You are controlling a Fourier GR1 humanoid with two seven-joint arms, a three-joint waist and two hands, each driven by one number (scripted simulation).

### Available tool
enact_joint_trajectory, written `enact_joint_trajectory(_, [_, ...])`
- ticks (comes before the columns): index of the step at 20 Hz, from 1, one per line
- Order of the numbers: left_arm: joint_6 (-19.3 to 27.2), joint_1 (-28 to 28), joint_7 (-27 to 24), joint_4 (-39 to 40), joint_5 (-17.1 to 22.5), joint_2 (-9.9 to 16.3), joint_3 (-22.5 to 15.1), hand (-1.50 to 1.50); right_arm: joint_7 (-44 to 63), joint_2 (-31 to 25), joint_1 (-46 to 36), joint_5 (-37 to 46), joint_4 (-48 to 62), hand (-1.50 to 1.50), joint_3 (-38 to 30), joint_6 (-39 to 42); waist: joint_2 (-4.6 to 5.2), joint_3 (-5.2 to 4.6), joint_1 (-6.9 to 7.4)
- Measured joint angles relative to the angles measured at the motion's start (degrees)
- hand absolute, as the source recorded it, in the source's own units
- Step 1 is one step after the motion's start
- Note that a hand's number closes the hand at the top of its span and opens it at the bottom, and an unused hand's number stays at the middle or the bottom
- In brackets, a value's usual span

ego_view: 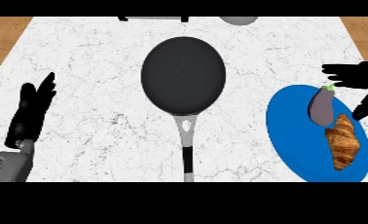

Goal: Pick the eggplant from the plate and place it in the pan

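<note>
Eggplant (322, 107) on blue plate (287, 121), touching croissant (343, 141). Right hand (348, 74) spread wide just beyond the stem, holding nothing. Risk: closing fingers shove croissant or roll eggplant off-grasp. Pan (183, 74) well left.

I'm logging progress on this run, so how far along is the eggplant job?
Nothing is done yet: the eggplant lies on the blue plate beside the croissant. In hand: the right hand is at the plate's far edge, not holding the eggplant. Left: grasp it and carry it to the pan, which holds nothing. The left hand rests.
</note>
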Motion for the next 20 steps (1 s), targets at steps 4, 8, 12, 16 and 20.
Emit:
enact_joint_trajectory(4, [-0.84, -0.13, 0.24, -0.26, -0.65, -0.56, 1.09, 0.0, -1.54, 1.83, -0.1, 2.01, 1.62, -1.5, -0.42, -1.72, 0.01, 0.01, -0.06])
enact_joint_trajectory(8, [-1.3, 0.78, 1.22, -1.9, -1.7, -1.05, 1.76, 0.0, -1.97, 2.6, -0.73, 3.44, 2.61, -1.5, -1.04, -1.68, -0.05, 0.0, -0.12])
enact_joint_trajectory(12, [-2.27, 0.77, 1.77, -2.34, -2.48, -1.3, 2.74, 0.0, -2.65, 2.95, -0.73, 5.1, 3.51, -1.5, -1.27, -1.31, -0.05, 0.0, -0.18])
enact_joint_trajectory(16, [-2.44, 1.13, 1.21, -2.03, -3.48, -2.41, 3.45, 0.0, -3.2, 4.18, 0.28, 6.89, 3.46, -1.5, -0.99, -1.52, -0.08, -0.01, -0.27])
enact_joint_trajectory(20, [-3.38, 1.53, 1.51, -2.7, -4.03, -2.88, 4.45, 0.0, -4.46, 4.47, 0.97, 8.68, 3.62, 1.5, -1.11, -1.97, -0.07, -0.01, -0.26])
